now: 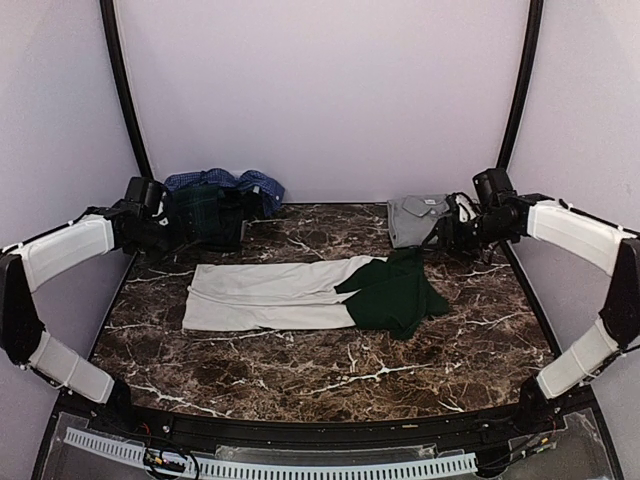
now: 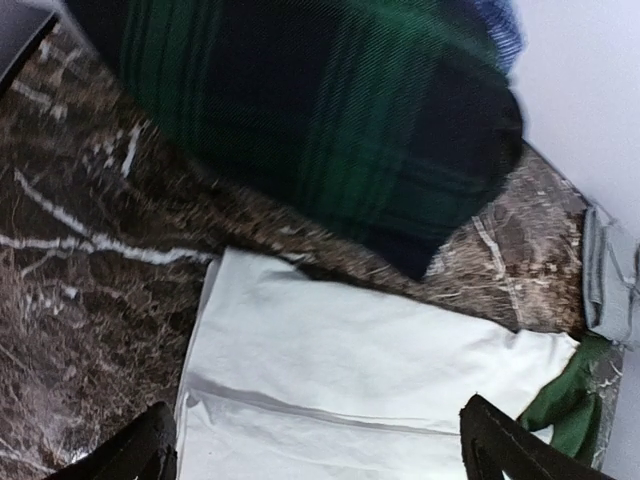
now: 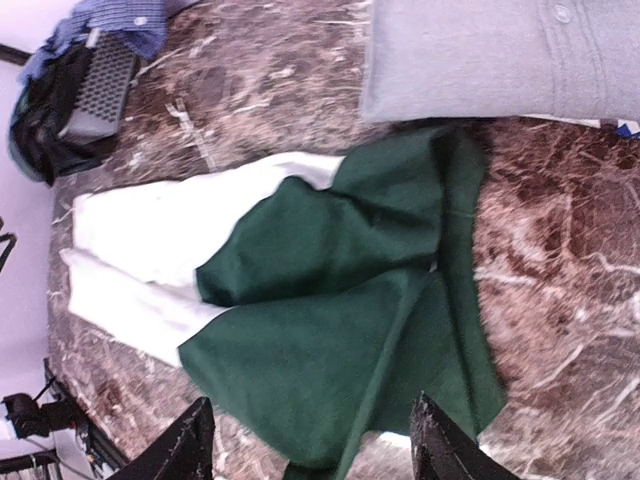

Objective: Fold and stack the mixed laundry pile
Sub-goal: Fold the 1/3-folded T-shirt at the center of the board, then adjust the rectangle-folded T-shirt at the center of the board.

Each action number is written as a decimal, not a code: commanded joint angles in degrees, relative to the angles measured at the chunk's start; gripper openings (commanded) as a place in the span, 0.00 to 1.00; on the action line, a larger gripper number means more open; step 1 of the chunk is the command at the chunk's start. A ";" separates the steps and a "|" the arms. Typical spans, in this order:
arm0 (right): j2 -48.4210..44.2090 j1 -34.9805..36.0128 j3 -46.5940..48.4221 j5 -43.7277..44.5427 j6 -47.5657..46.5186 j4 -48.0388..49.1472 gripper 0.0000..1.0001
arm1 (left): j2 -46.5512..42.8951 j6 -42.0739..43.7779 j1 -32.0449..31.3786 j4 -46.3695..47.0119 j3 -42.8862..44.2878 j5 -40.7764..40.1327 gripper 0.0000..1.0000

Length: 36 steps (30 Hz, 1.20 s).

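Folded white tee (image 1: 265, 295) flat at centre frame on the marble table (image 1: 330, 375), dark green sleeves (image 1: 395, 292) pointing right. Heaped upper left: tartan shirt (image 1: 210, 215), blue checked shirt (image 1: 232, 182). Upper right, grey shirt (image 1: 412, 215). Wide-spread left claw (image 2: 320, 425), empty; likewise parted right claw (image 3: 315, 430) (green cloth below), gripping nothing.

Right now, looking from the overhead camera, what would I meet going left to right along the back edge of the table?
left gripper → dark green tartan shirt → folded grey shirt → right gripper. Omitted: blue checked shirt, overlapping the tartan.
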 commanded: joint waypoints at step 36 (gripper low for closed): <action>-11.15 15.58 -9.95 -4.89 20.90 12.80 0.00 | -6.50 7.48 -17.99 12.73 -8.42 3.89 0.99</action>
